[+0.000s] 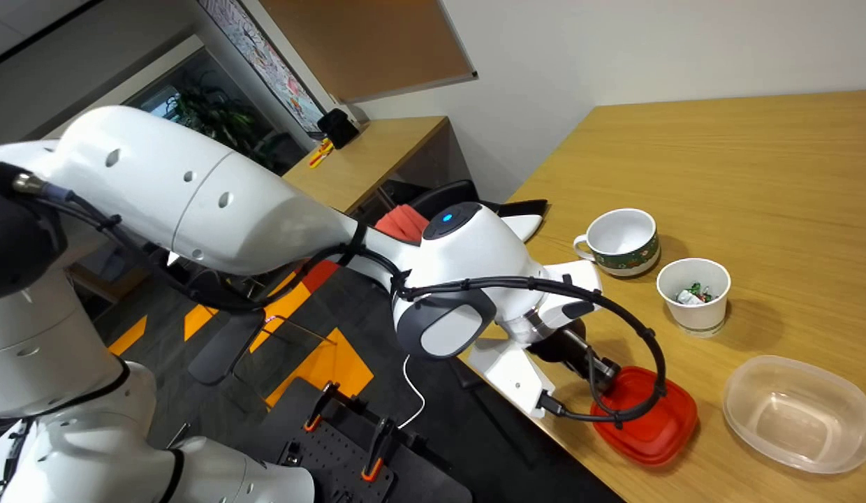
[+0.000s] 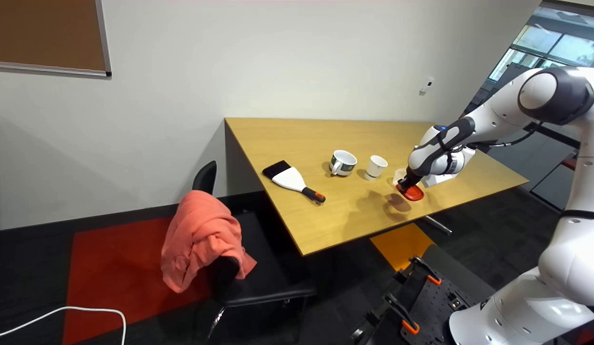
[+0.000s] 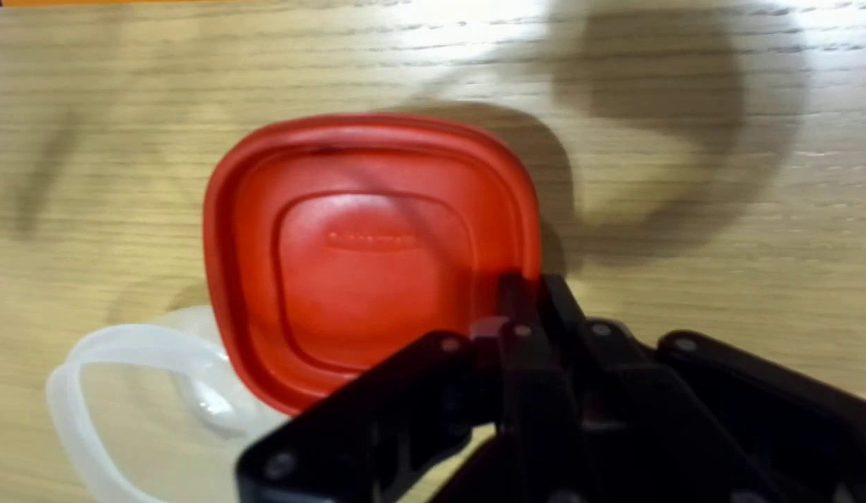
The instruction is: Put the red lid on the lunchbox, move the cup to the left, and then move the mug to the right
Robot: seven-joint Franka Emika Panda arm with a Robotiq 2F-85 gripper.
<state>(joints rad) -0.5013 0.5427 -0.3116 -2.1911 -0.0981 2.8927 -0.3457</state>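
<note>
Arm (image 1: 265, 220) is glossy white, rounded segments (image 1: 147, 175) dotted with small recesses (image 1: 225, 200). In an exterior view, wrist housing (image 1: 485, 258) carries dark cap (image 1: 462, 222) with blue light (image 1: 448, 218) at its 12 o'clock, grey-ringed white disc (image 1: 452, 331) at its 7 o'clock, flat white plates (image 1: 511, 374) at its 3 and 5 o'clock. Black cable (image 1: 506, 282) runs tied along; brass-coloured connector (image 1: 28, 184) shows at 9 o'clock. Tool (image 3: 534, 283), 5 o'clock in the wrist view, has black links (image 3: 356, 419), pale round screw heads (image 3: 685, 344).
</note>
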